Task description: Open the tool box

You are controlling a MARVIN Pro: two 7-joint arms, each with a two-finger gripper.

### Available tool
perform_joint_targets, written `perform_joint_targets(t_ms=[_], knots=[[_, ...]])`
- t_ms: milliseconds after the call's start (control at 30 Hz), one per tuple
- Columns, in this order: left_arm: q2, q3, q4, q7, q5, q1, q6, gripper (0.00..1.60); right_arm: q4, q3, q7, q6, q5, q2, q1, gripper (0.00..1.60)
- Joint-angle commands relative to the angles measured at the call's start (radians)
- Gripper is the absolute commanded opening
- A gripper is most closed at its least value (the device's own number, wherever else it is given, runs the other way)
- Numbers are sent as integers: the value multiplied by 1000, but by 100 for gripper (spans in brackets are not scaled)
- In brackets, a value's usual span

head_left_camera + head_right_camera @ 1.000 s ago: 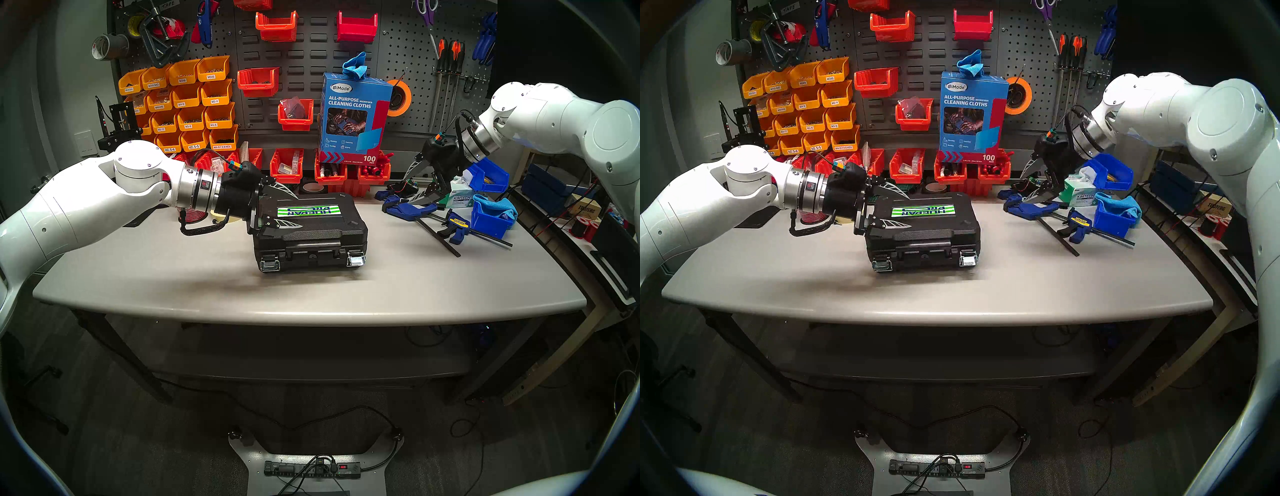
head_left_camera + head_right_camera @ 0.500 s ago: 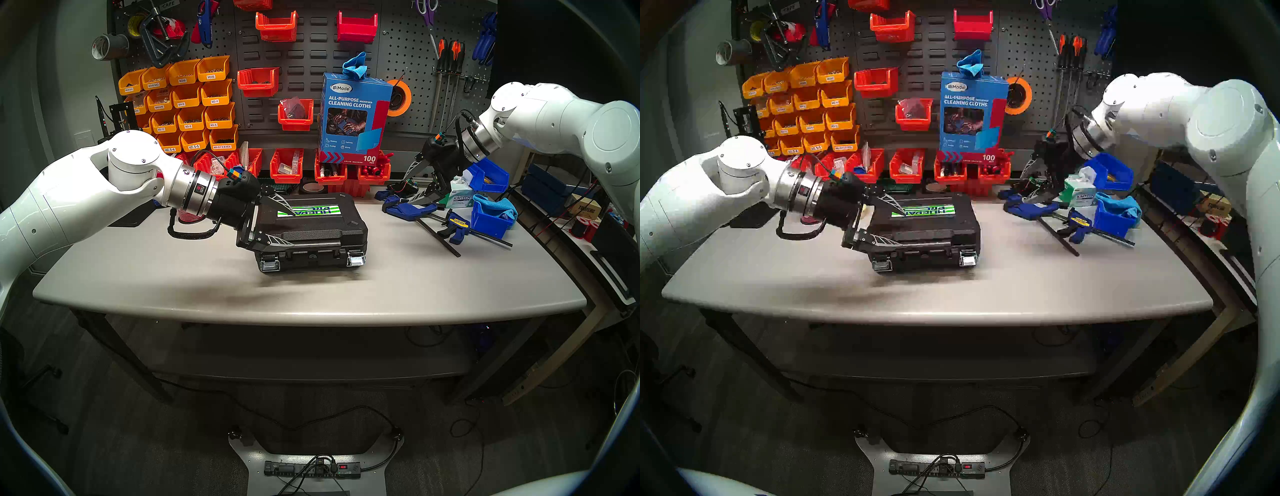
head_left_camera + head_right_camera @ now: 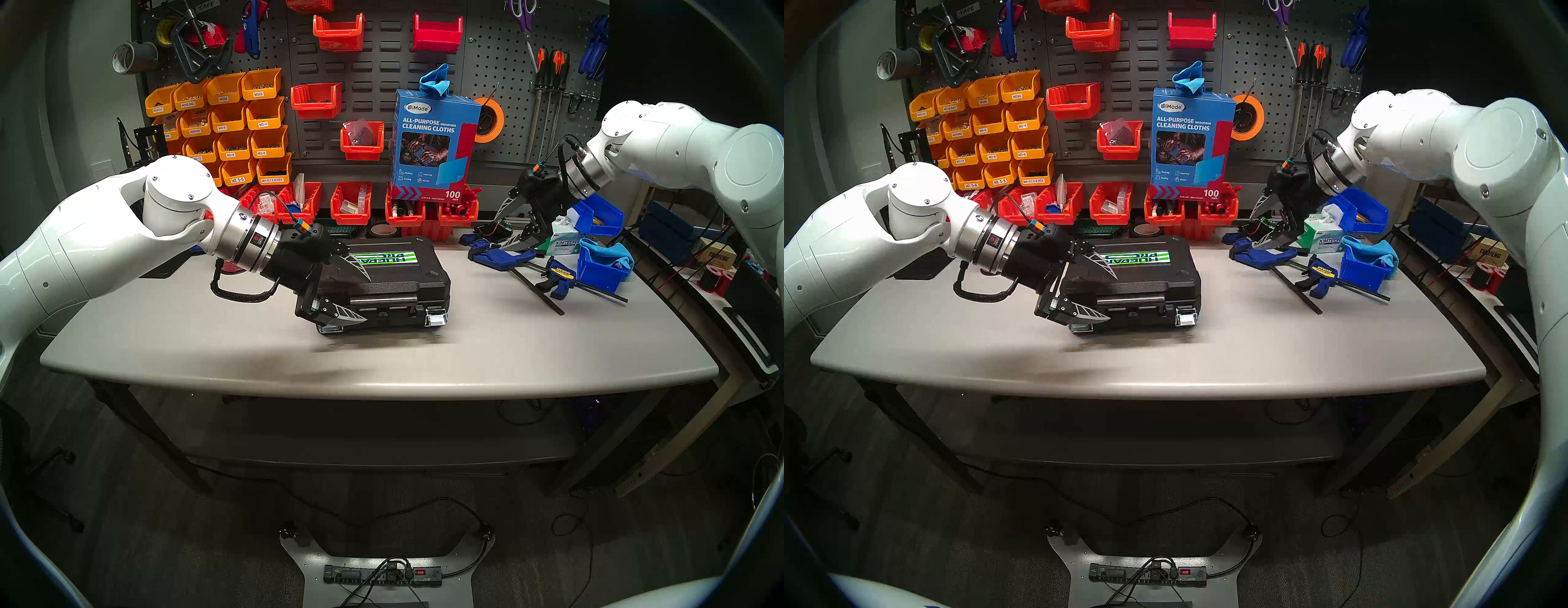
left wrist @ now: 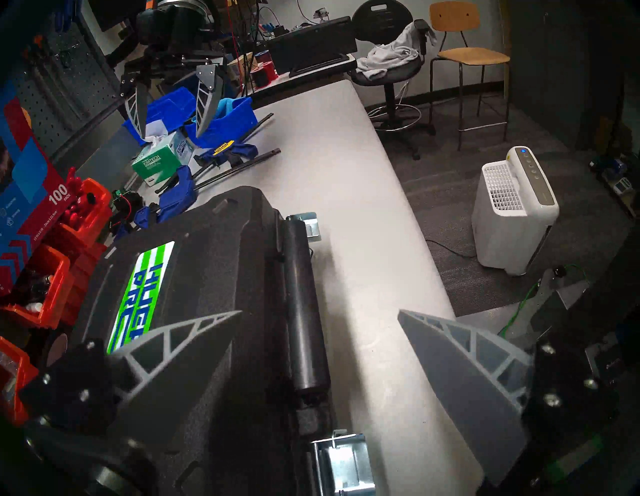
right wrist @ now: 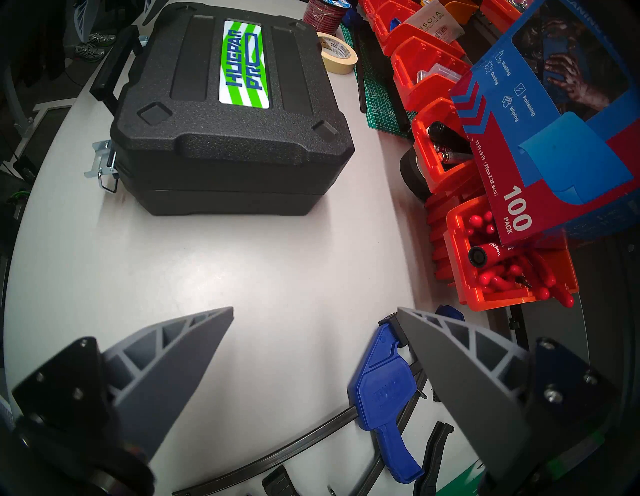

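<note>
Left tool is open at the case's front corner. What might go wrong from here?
1. The left tool straddles the tool box at its front left corner, one finger above its top: it may hold the box shut while working the near latch.
2. The right tool hangs apart above the clamps, so nothing braces the box; a push may slide it across the table.

You are looking at one tool box with two silver latches. Two blue bins and two tools are showing.

A workshop: pegboard of tools, parts bins, workbench.
</note>
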Motion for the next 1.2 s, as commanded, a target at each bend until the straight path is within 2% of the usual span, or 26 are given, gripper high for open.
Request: perform_joint_targets(t_ms=[0,300,700,733,767,800,833,900,967,1100,1167], knots=[[-31,3,-13,60,32,-4,31,160,9,1,0,3,1,2,13,160],[-40,6,-21,86,47,6,38,160,10,1,0,3,2,2,12,160],[-51,12,-15,68,67,6,30,160,11,1,1,3,3,2,12,160],[-52,11,-16,66,68,6,30,145,11,1,1,2,3,2,12,160],[-52,11,-15,63,69,6,29,122,11,1,1,2,3,2,12,160],[-52,11,-15,61,70,5,28,122,11,1,1,2,3,2,12,160],[-53,11,-14,58,71,5,27,93,11,1,1,2,3,2,12,160],[-55,11,-13,54,73,6,25,76,11,1,1,2,3,2,12,160],[-58,12,-8,45,73,6,21,70,11,1,1,2,3,2,12,160],[-64,13,2,40,74,10,17,72,12,1,2,2,3,1,11,160],[-69,13,10,37,73,13,16,33,12,1,2,2,3,1,11,160]])
